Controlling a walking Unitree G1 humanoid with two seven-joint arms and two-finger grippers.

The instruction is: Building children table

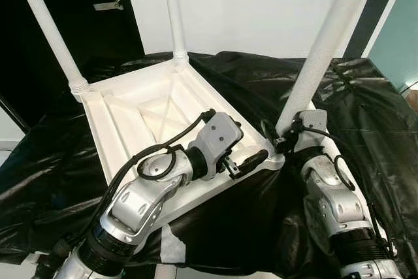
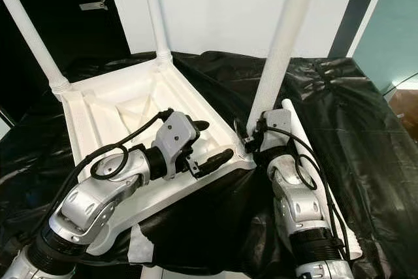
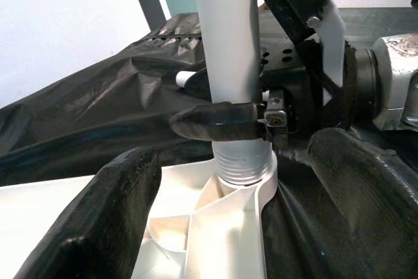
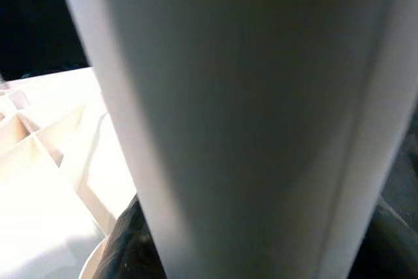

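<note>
- Counter [image 1: 366, 96] is draped in wrinkled black plastic sheet [image 1: 52, 181]; folds everywhere, a white patch shows at the near edge.
- White plastic tabletop [image 1: 150, 122] lies upside down on the sheet, ribbed underside up, toward the counter's left half and tilted so its near corner points at the robot.
- Three white legs stand upright in its corner sockets: far-left leg [image 1: 49, 31], far leg [image 1: 174, 11], near-right leg [image 1: 326, 37].
- A further white tube [image 2: 326, 181] lies flat on the sheet along the right arm, near the counter's right edge.
- Right claw [image 1: 285, 140] is closed around the near-right leg just above its threaded base; the left wrist view shows one black finger [image 3: 219, 122] wrapped across the tube.
- Left claw [image 1: 245, 161] sits spread open over the tabletop's near rim, just beside that same corner socket, gripping nothing.
- Room: white wall [image 1: 261, 4] behind the counter, dark door with a metal handle [image 1: 108, 3] at far left, teal wall [image 1: 398, 37] at far right.
</note>
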